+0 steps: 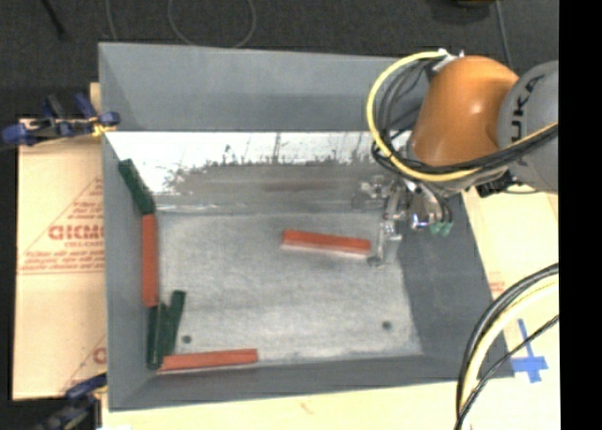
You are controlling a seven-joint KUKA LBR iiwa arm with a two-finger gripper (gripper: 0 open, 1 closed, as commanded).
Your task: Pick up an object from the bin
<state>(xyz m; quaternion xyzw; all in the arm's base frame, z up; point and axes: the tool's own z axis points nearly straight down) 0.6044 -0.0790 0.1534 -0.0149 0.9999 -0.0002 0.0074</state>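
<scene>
Single camera above bin (245, 89), tilted slightly; whole bin in frame, arm (461, 113) entering from right.

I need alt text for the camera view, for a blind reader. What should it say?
The arm's gripper hangs at the right end of a red bar lying near the middle of a grey bin. More red bars and dark green bars lie along its left wall and lower edge.
</scene>
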